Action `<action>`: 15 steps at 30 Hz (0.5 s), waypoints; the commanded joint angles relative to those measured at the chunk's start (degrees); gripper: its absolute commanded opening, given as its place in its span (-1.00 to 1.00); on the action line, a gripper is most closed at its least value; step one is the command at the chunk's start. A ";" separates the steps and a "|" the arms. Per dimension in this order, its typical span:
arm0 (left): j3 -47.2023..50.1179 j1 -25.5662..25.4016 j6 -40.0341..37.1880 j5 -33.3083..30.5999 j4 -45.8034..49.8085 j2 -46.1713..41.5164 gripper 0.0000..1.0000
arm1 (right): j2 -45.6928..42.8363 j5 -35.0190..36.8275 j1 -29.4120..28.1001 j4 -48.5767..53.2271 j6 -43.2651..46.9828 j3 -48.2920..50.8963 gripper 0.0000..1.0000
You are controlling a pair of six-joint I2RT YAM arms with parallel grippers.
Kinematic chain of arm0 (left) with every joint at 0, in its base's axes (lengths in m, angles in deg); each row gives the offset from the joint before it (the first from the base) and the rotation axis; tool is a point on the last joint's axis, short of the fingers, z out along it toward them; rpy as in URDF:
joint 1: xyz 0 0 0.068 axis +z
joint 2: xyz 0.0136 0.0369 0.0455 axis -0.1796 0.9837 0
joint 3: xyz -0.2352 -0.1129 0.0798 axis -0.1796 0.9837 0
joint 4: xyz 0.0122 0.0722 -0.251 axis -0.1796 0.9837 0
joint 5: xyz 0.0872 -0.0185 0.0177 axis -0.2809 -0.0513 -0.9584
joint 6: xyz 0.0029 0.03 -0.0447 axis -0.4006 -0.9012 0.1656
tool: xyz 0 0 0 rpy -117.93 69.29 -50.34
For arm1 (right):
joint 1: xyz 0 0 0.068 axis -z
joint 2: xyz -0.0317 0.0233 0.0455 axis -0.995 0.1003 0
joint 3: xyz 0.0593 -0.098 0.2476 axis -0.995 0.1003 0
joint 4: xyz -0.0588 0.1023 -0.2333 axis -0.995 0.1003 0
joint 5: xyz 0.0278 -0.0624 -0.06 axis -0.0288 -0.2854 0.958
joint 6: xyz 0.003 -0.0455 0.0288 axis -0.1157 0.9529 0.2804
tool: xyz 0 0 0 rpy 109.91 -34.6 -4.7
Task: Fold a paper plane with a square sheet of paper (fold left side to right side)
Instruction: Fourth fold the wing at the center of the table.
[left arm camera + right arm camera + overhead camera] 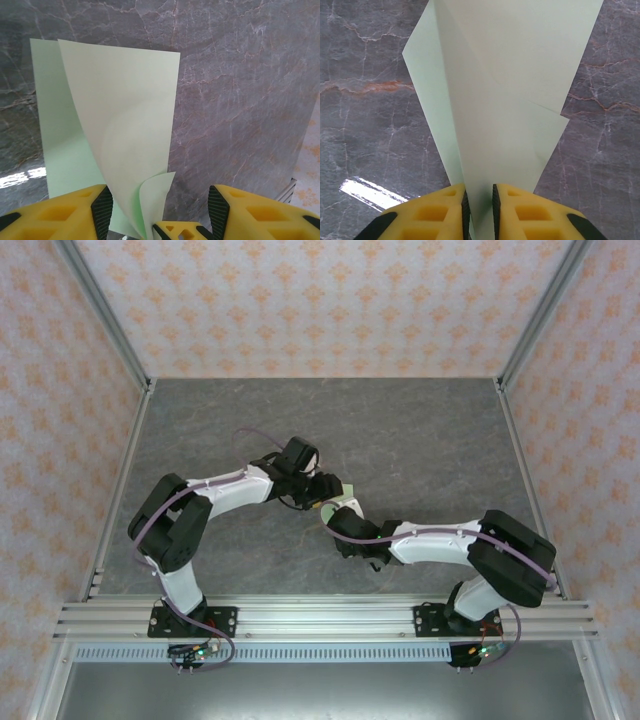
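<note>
The square sheet of paper (120, 115) is pale green and partly folded over, one flap curling up off the grey table. It also shows in the top view as a small pale patch (346, 503) between the two wrists. My left gripper (161, 206) is open, its fingers either side of the sheet's curled near corner and not touching it. My right gripper (479, 199) is closing on the sheet (505, 100), the raised layers between its black pads. A yellow fingertip (182, 232) pokes in at the paper's corner in the left wrist view.
Both arms meet at the middle of the grey marble-patterned table (420, 440). Aluminium frame posts (105, 330) and patterned walls close in the left, right and far sides. A rail (320, 618) runs along the near edge.
</note>
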 commanded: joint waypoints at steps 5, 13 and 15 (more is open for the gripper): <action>-0.20 1.29 -3.47 -2.51 5.17 -7.46 0.20 | -0.43 -0.34 -0.30 -0.80 -1.37 -0.01 -0.62; 5.62 4.79 -4.94 -4.04 7.13 -15.79 0.32 | -2.27 -6.49 2.27 -3.46 -2.38 1.31 -0.68; 7.09 5.02 -5.27 -4.31 7.28 -17.03 0.33 | -3.30 -8.42 3.39 -4.46 -2.57 2.15 -0.69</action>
